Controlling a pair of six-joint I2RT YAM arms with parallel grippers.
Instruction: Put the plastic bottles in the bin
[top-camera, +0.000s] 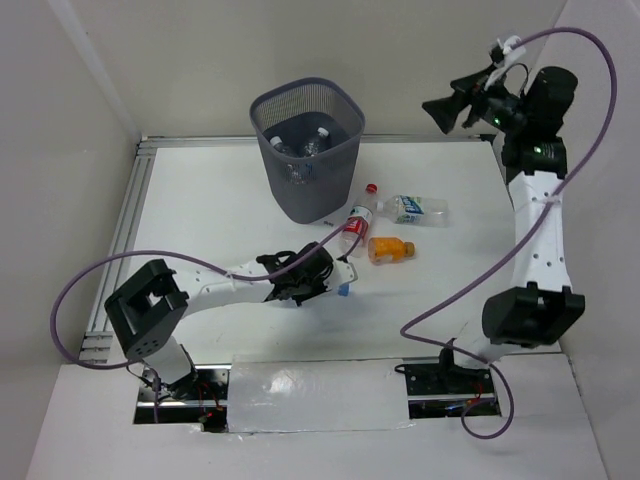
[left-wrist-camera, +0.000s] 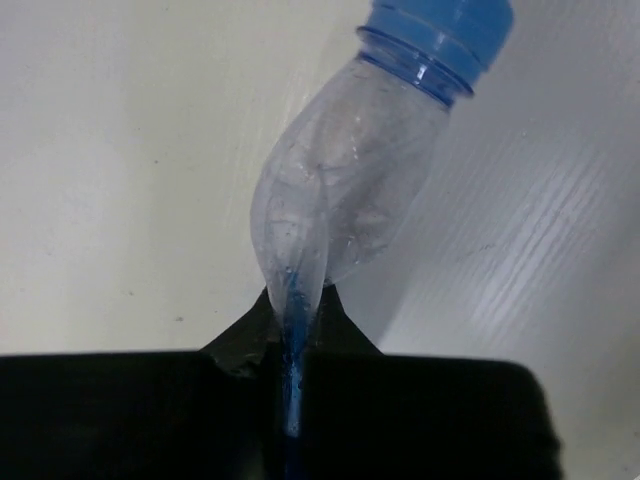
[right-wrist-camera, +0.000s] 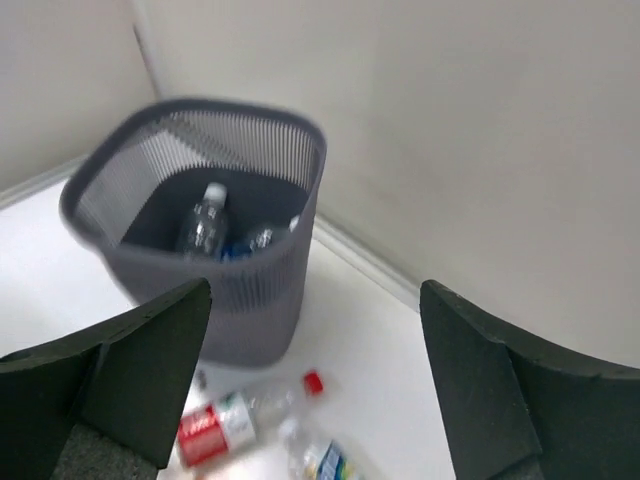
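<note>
My left gripper (top-camera: 325, 277) is low over the table, shut on a crushed clear bottle with a blue cap (left-wrist-camera: 345, 180); the cap (top-camera: 343, 290) sticks out beyond the fingers. A red-labelled, red-capped bottle (top-camera: 358, 222), a clear blue-labelled bottle (top-camera: 418, 209) and an orange bottle (top-camera: 391, 249) lie on the table right of the bin (top-camera: 310, 185). Clear bottles (top-camera: 300, 148) lie inside the bin. My right gripper (top-camera: 447, 110) is open and empty, raised high at the back right. Its view shows the bin (right-wrist-camera: 240, 300), the bottles in it (right-wrist-camera: 205, 222) and the red-labelled bottle (right-wrist-camera: 225, 425).
White walls close in the table at the back and on both sides. A metal rail (top-camera: 128, 210) runs along the table's left edge. Purple cables (top-camera: 100, 265) loop beside both arms.
</note>
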